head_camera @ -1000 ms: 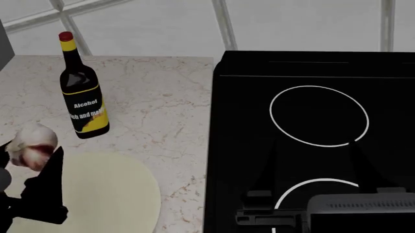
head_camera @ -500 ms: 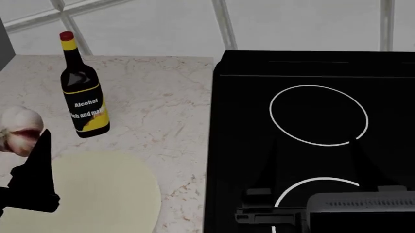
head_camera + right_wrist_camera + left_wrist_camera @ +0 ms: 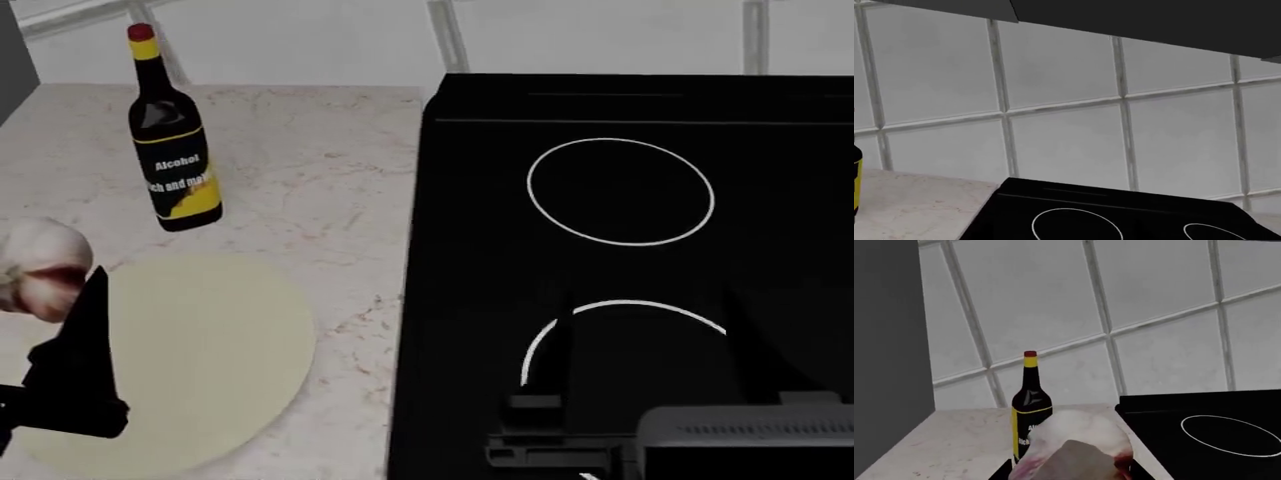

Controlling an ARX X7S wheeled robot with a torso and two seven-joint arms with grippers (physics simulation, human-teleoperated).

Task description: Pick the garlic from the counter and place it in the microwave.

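The garlic point(image 3: 40, 268), an off-white bulb with pinkish-red streaks, hangs above the counter point(image 3: 320, 180) at the head view's left edge, held off the surface. My left gripper point(image 3: 47, 285) is shut on it; one black finger point(image 3: 83, 340) shows beside it. The left wrist view has the garlic point(image 3: 1077, 445) filling the space between the jaws. My right gripper point(image 3: 643, 300) hovers over the black stovetop point(image 3: 627, 250) with its dark fingers spread wide and nothing between them. A dark grey flat side point(image 3: 887, 365) rises at the counter's left end; I cannot tell whether it is the microwave.
A black alcohol bottle point(image 3: 171, 150) with a yellow label and red cap stands upright at the counter's back. A pale round flat disc point(image 3: 187, 350) lies on the counter below the garlic. Behind everything is a tiled wall point(image 3: 1067, 100).
The left gripper has carried the garlic up and to the left, off the disc. I have backed away from the counter a little, so the bottle and stovetop sit higher in the head view.
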